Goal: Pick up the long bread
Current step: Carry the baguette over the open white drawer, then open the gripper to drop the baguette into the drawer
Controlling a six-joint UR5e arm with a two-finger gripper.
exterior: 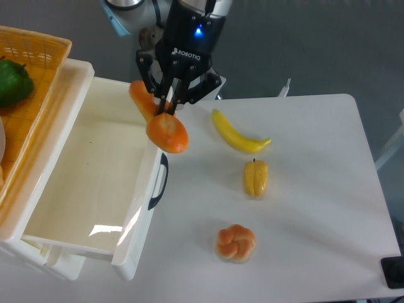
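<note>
The long bread (pixel 165 128) is an orange-brown toy baguette. It hangs tilted in the air over the right rim of the white drawer (pixel 95 177), one rounded end toward the camera. My gripper (pixel 167 105) is shut on the long bread near its middle, fingers pointing down. The bread's far end shows to the left of the fingers.
A yellow banana (pixel 238 134) lies on the white table (pixel 315 208) right of the gripper. A small yellow pepper-like toy (pixel 255 178) and a round knotted bun (pixel 236 243) lie below it. An orange basket (pixel 25 95) with a green fruit (pixel 12 81) stands at left.
</note>
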